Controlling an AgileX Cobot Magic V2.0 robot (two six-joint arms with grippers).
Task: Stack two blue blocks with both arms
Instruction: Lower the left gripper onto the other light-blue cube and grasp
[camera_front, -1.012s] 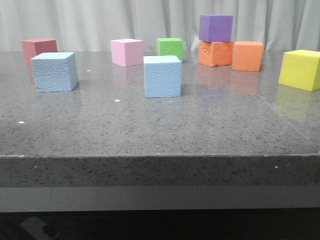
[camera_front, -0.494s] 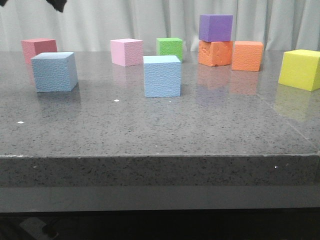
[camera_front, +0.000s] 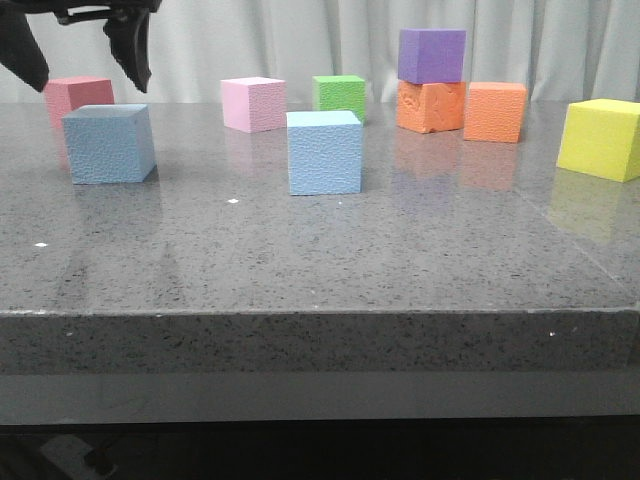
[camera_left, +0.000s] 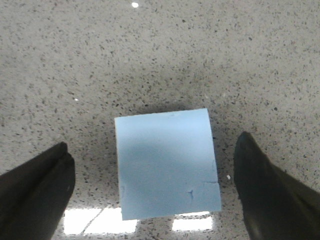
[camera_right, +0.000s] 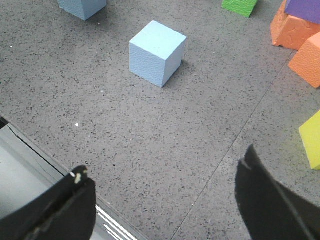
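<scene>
Two light blue foam blocks stand on the grey stone table. One blue block (camera_front: 109, 144) is at the left, the other blue block (camera_front: 324, 152) near the middle. My left gripper (camera_front: 85, 70) hangs open above the left block, its fingers apart on either side. In the left wrist view that block (camera_left: 167, 163) lies between the wide-open fingers (camera_left: 40, 185), untouched. My right gripper (camera_right: 165, 195) is open and empty over the table's front edge, out of the front view. In its view the middle block (camera_right: 157, 53) lies ahead and a corner of the left block (camera_right: 82, 7) shows.
A red cube (camera_front: 78, 98) stands behind the left block. At the back are a pink cube (camera_front: 254, 104), a green cube (camera_front: 340, 97), a purple cube (camera_front: 432, 55) on an orange one (camera_front: 430, 106), another orange cube (camera_front: 495, 111), and a yellow cube (camera_front: 600, 139) at the right.
My left gripper has come down into the front view from the top left and now hangs open over the left blue block. The blocks have not moved.
</scene>
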